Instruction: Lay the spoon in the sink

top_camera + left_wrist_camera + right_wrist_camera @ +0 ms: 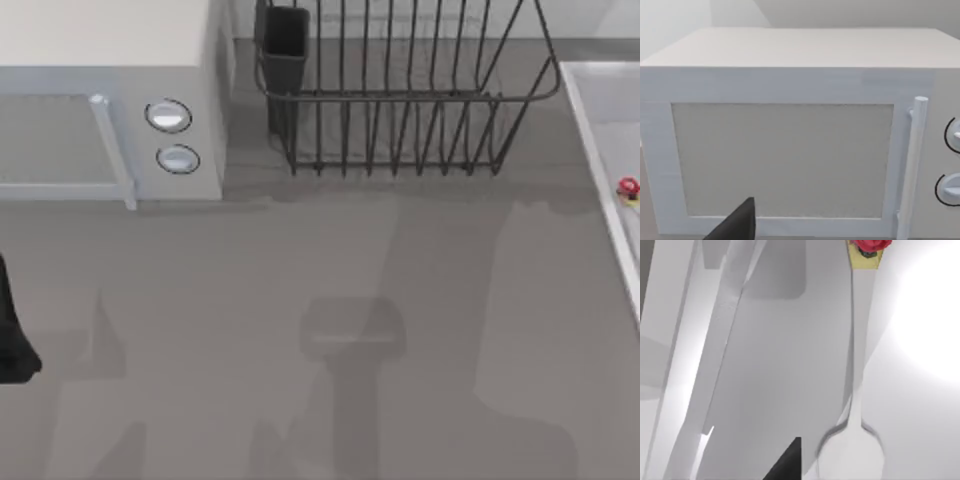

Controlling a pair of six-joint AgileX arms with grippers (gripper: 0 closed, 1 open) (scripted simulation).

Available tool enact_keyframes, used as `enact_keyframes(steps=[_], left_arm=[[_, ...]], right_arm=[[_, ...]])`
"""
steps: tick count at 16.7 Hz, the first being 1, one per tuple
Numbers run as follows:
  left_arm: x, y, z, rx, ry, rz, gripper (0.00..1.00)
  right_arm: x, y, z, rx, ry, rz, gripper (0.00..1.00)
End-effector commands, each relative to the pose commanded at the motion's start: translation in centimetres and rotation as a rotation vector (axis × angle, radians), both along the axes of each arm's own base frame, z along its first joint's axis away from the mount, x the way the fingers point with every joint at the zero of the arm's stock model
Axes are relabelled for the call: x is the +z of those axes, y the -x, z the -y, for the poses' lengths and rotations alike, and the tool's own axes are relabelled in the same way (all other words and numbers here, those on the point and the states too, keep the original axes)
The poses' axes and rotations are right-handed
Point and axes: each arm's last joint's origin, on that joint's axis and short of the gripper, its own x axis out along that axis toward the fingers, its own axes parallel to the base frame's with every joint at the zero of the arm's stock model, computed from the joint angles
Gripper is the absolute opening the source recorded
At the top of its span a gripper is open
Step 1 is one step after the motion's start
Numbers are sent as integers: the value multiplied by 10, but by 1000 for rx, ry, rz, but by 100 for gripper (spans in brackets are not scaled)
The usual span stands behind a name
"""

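Grey table with soft shadows; a pale wall, seemingly, behind.

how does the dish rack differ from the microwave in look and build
The dish rack is dark, open wire you can see through; the microwave is a pale, solid closed box. The rack sits at the back middle of the table beside the sink; the microwave is at the back left. The microwave has two round knobs and a bar door handle; the rack carries a dark cup-like holder. Both rest on the grey table.
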Motion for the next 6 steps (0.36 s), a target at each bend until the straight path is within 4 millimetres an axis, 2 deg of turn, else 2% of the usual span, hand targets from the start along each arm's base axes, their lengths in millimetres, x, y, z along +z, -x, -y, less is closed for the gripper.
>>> enact_keyframes(steps=[6], left_arm=[[0,0,0,0,0,0,100]], right_arm=[[0,0,0,0,0,0,100]])
